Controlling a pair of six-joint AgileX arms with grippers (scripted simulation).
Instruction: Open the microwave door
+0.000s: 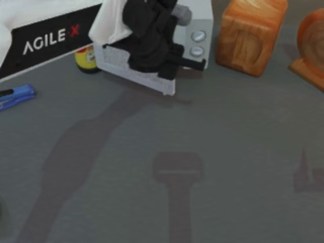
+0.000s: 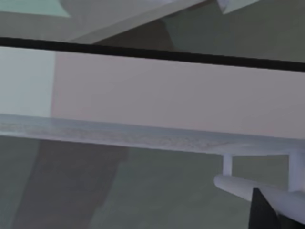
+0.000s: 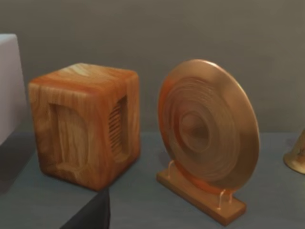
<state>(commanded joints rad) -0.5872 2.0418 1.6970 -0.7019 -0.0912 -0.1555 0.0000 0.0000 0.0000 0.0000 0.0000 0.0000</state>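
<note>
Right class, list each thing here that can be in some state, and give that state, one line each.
microwave door: partly open, swung out from the front.
microwave: upright, front uncovered on the knob side.
left gripper: at the door's handle.
orange wooden block: upright, beside the microwave.
round disc: upright on its stand.

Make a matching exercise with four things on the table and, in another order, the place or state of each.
Things:
1. microwave door
2. wooden block
3. blue stapler
4. left gripper

Places or states:
A. near the table's left edge
B. swung partly open
C. at the door's handle
D. right of the microwave

Pairs: 1-B, 2-D, 3-A, 4-C
</note>
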